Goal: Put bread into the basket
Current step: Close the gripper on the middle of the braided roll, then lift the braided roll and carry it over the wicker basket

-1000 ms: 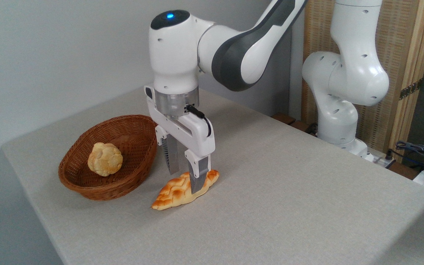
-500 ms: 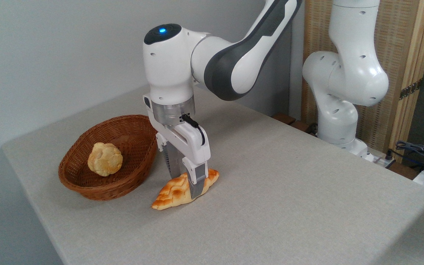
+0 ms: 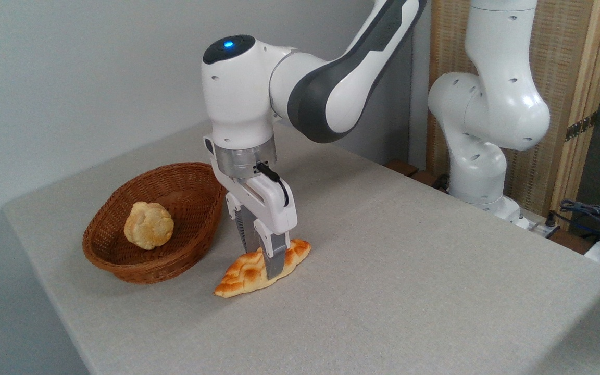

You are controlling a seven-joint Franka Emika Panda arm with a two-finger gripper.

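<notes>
Gripper (image 3: 263, 260) points straight down over the middle of the bread (image 3: 258, 268), fingers closed in on the loaf from both sides, one in front and one behind. Bread lies on the bench (image 3: 383, 271), long axis running lower left to upper right, just right of the basket (image 3: 175, 250) and apart from it. Basket sits near the left edge of the bench; one round pale bun (image 3: 148, 225) lies inside it, left of centre. Arm base (image 3: 479, 187) stands at the far right of the bench.
</notes>
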